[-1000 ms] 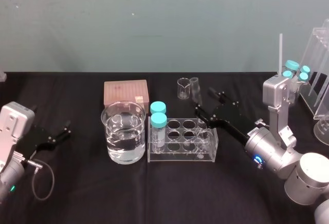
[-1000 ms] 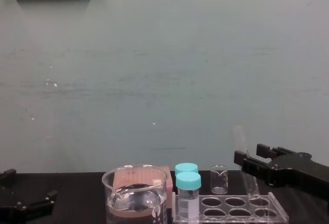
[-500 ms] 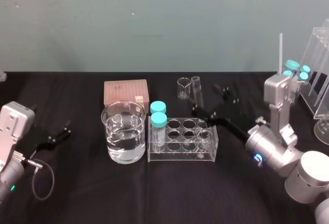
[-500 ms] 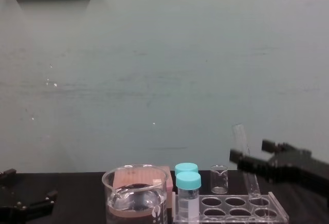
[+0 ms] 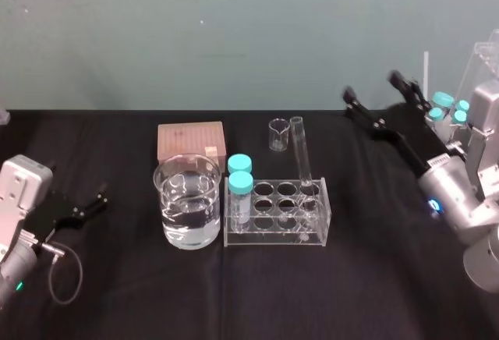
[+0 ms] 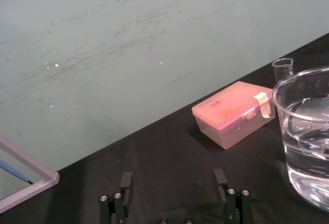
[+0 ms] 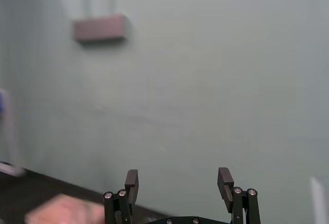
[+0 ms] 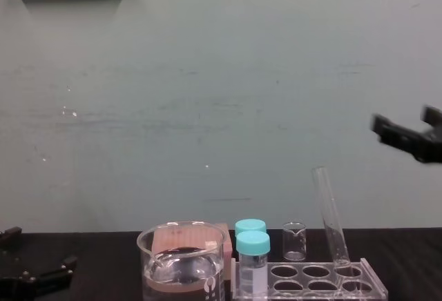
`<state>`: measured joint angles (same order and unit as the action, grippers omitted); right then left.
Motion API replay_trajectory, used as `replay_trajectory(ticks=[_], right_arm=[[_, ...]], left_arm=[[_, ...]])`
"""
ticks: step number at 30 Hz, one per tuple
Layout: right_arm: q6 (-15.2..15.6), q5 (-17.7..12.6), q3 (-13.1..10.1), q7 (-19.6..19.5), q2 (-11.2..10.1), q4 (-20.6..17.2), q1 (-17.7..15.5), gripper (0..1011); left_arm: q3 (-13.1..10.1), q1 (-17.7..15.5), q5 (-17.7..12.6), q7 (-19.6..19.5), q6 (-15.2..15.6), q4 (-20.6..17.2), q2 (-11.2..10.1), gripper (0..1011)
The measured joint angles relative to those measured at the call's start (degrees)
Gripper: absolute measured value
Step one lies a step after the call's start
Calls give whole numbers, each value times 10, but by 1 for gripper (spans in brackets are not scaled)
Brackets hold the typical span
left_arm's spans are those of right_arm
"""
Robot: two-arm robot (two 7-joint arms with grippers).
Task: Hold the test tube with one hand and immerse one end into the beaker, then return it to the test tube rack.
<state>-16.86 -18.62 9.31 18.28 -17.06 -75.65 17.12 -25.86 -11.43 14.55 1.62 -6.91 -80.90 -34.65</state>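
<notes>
Hovering wide-spread, the right end effector [image 5: 369, 84] is well apart from the test tube [image 5: 302, 153].

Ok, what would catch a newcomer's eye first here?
The test tube leans at the right end of the test tube rack, the water-filled beaker standing left of it. The right end effector hangs open, raised to the right; the left end effector lies parked far left.

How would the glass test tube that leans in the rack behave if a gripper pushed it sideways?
The test tube is thin clear glass, so probably light, fragile and slippery to grip. It leans in a wide hole of the test tube rack, so a push would likely swing it across the hole. Round-bodied, it would probably roll lying flat.
</notes>
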Motion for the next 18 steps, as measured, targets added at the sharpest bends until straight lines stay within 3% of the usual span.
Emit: replay_trajectory(ticks=[5,11,18], right_arm=[[40,32,-13,-52,2,2,-27,1004],[71,43,-17,-64,10,6,-49,1004],[83,50,-18,-66,15,10,-53,1004]], left_arm=[[0,0,0,0,0,0,0,1000],[0,0,0,0,0,0,0,1000],[0,0,0,0,0,0,0,1000]])
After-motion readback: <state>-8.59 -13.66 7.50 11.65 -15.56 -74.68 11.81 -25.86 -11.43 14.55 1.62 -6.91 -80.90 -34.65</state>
